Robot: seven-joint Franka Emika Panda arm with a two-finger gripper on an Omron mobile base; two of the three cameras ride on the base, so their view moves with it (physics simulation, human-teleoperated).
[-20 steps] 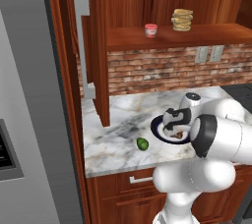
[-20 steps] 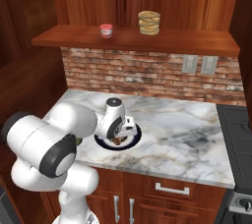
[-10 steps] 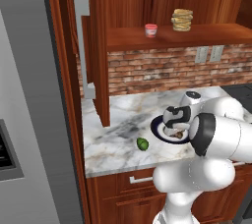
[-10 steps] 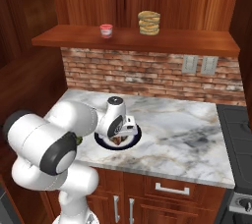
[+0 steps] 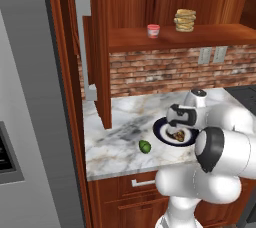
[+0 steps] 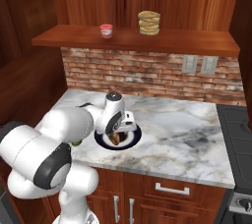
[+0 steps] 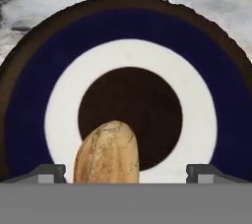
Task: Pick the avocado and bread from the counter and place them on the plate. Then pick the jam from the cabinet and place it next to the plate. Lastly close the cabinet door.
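The brown speckled bread (image 7: 108, 154) lies on the plate (image 7: 133, 36), over the edge of its dark centre. My gripper (image 7: 126, 173) hangs low over it, open, with one fingertip wide on each side and neither touching it. From the base, the gripper (image 5: 180, 126) points down at the plate (image 5: 161, 138) with the bread (image 5: 178, 135) under it. The green avocado (image 5: 144, 146) rests on the marble counter (image 5: 120, 132) just left of the plate. The jam (image 5: 153, 31) stands on the cabinet shelf. The cabinet door (image 5: 102, 47) stands open.
A stack of tan discs (image 5: 185, 20) sits on the shelf right of the jam. A grey fridge (image 5: 30, 122) fills the left side. A brick wall with outlets (image 6: 199, 64) backs the counter (image 6: 182, 134), and a stove edge (image 6: 238, 134) lies to the right.
The jaws have opened wide and let go of the bread, which now rests on the plate. The arm has lifted the gripper a little.
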